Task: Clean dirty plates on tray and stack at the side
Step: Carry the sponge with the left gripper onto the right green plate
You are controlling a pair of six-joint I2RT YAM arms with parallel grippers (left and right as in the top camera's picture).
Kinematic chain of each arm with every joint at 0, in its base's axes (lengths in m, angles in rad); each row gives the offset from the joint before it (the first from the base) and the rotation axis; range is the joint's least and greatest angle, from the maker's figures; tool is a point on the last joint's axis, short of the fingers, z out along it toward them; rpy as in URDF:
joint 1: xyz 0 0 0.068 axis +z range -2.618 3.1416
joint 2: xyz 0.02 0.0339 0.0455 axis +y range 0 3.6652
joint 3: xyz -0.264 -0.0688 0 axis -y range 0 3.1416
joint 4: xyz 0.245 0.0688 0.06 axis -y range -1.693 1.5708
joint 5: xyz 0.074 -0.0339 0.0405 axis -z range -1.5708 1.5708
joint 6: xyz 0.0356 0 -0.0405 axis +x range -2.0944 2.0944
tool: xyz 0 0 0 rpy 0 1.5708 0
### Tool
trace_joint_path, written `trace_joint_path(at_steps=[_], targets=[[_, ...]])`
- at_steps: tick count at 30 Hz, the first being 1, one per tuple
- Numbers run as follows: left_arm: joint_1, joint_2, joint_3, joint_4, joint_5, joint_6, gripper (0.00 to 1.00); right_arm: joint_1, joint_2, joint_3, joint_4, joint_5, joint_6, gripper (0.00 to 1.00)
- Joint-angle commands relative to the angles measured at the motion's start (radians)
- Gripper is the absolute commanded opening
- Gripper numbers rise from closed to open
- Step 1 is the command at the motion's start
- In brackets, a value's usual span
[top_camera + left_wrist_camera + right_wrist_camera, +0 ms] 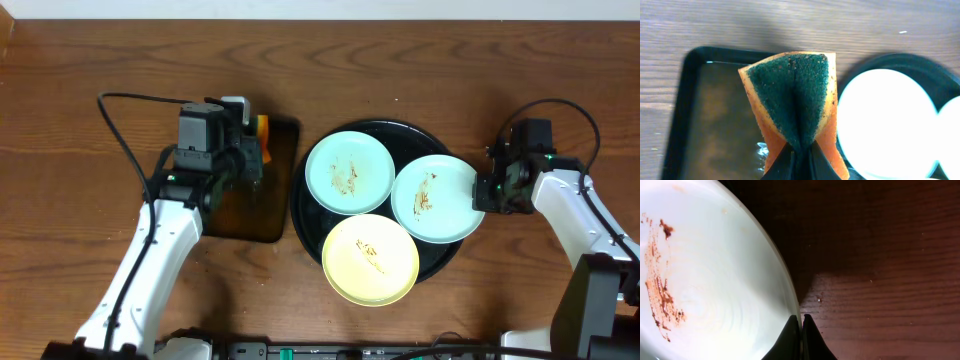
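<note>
Overhead view puts the white plate (436, 198) at the right of the black tray (372, 127), right of centre. Lay the sponge (790, 95) flat on its brown smears and steady the rim as you scrub. Your left fingers (781, 164) clamp the folded sponge. Your right fingers (790, 340) look pinched shut on that plate's rim.

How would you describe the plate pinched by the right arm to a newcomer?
Start at the round black tray. Of three small plates on it, take the whitish plate on its right side, overhanging the rim. Unlike the light blue plate and yellow plate, its edge is pinched by the shut jaws of the right gripper.
</note>
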Motion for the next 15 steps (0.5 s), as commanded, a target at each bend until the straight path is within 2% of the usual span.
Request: trace_joint_path(at_steps=[1, 4, 9, 15], targets=[[-0.031, -0.002, 0.065, -0.034, 0.066, -0.07, 0.07, -0.001, -0.014, -0.012, 0.006, -0.015, -0.005, 0.01], [-0.077, 0.003, 0.116, -0.035, 0.066, -0.073, 0.07, -0.001, -0.014, -0.012, 0.009, -0.015, -0.005, 0.01], [-0.199, 0.014, 0.128, 0.084, 0.066, -0.073, 0.07, -0.001, -0.014, -0.012, 0.008, -0.015, -0.005, 0.01], [-0.339, 0.128, 0.131, 0.155, 0.066, -0.097, 0.07, -0.001, -0.014, -0.012, 0.009, -0.015, -0.005, 0.01]])
